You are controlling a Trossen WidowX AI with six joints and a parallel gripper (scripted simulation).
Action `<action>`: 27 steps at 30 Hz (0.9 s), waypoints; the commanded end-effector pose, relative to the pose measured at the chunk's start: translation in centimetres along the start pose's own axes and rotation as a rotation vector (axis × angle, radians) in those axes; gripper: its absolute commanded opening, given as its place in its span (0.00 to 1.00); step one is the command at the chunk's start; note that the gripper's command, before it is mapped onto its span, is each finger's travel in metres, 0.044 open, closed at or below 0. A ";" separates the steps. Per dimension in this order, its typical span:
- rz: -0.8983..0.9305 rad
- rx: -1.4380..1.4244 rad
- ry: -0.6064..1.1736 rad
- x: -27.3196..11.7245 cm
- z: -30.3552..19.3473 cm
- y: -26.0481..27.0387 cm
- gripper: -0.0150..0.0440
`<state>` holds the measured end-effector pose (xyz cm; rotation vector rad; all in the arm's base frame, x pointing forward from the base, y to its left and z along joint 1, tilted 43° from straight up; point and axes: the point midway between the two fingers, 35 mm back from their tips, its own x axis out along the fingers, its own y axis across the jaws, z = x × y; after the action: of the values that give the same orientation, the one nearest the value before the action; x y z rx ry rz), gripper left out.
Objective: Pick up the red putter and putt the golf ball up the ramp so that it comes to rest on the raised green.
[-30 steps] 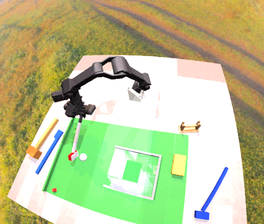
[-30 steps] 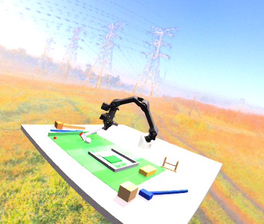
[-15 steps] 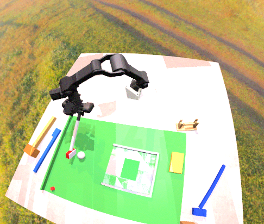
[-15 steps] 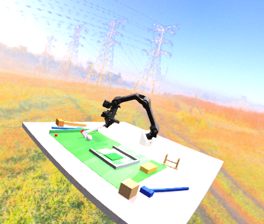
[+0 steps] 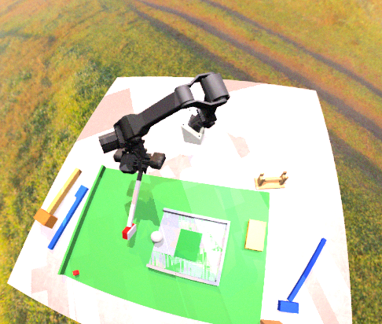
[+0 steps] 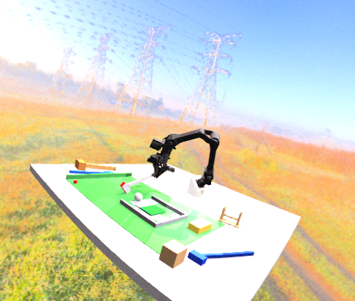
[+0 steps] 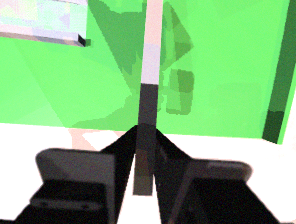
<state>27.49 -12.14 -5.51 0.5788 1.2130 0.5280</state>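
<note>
My gripper [image 5: 141, 168] [image 6: 156, 175] [image 7: 144, 129] is shut on the black grip end of the red putter. Its pale shaft [image 5: 134, 202] [image 6: 140, 180] [image 7: 152, 55] slants down to the red and white head [image 5: 129, 232] [image 6: 125, 187], low over the green mat. The white golf ball [image 5: 156, 237] [image 6: 138, 196] is at the open left edge of the pale ramp [image 5: 167, 238], with a gap between it and the head. The raised green [image 5: 189, 244] [image 6: 153, 209] is a darker square inside the grey-walled frame [image 5: 224, 252] [image 6: 171, 220]; no ball is on it.
A yellow block [image 5: 255, 235] [image 6: 199, 226] lies beyond the frame. A wooden rack [image 5: 271, 185] [image 6: 230, 221] stands beside the mat. Blue putters [image 5: 307, 269] [image 5: 67, 218] lie on both sides, with an orange mallet [image 5: 46, 218] at left. A green rail [image 5: 82, 220] edges the mat. A brown cube [image 6: 173, 253] stands nearby.
</note>
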 end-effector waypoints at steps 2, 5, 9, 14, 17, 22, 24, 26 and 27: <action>-0.002 0.009 -0.010 -1.5 0.3 0.2 0.25; -0.002 0.009 -0.010 -3.0 0.7 0.2 0.25; -0.002 0.009 -0.009 -5.0 1.1 0.2 0.25; -0.002 0.009 -0.009 -5.8 1.2 0.3 0.25; 0.005 0.019 -0.006 -5.0 0.9 0.3 0.25; 0.005 0.019 -0.006 -5.0 0.9 0.3 0.25; 0.005 0.019 -0.006 -5.0 0.9 0.3 0.25; 0.005 0.019 -0.006 -5.0 0.9 0.3 0.25; 0.005 0.019 -0.006 -5.0 0.9 0.3 0.25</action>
<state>27.06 -15.23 -1.52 0.5982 1.2143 0.5219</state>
